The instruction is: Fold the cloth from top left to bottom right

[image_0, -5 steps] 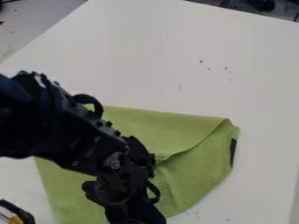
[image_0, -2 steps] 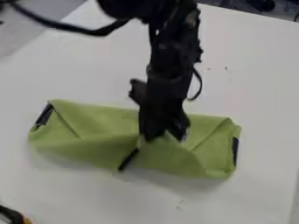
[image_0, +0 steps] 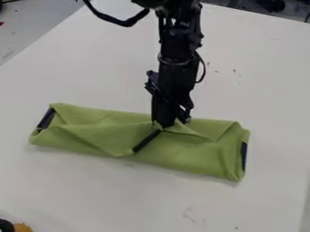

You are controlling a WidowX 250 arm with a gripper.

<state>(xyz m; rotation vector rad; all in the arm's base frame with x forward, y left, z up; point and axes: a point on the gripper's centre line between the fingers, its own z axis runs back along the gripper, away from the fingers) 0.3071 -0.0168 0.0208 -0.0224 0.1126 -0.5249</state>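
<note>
Pincer at grn cloth; opening, grip: can't tell. Dk strip just below-L, orange obj. well below-L.

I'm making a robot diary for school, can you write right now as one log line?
green cloth: folded into a long band | gripper: at its upper middle | white table: under the cloth

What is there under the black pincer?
Folded green cloth shows around the pincer, with a dark strip starting near it. The spot directly beneath is covered, so it cannot be seen.
</note>
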